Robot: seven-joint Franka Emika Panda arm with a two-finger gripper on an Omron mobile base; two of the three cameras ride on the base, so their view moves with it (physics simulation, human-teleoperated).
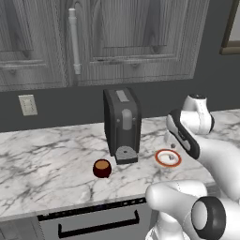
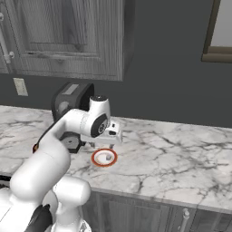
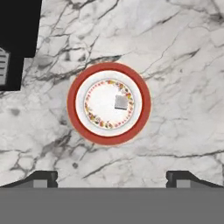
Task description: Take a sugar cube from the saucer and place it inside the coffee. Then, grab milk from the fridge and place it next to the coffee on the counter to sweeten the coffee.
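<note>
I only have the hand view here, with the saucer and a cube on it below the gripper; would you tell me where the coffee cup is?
Observer: The coffee stands on the counter, in front of the black coffee machine and on the far side of it from the saucer.
Operator: Thank you. Is the gripper touching the saucer yet?
Observer: No. In the right base view the gripper hangs above the saucer, clear of it.
Operator: And is the sugar cube alone on the plate?
Observer: Yes, one sugar cube lies there, off centre.
</note>
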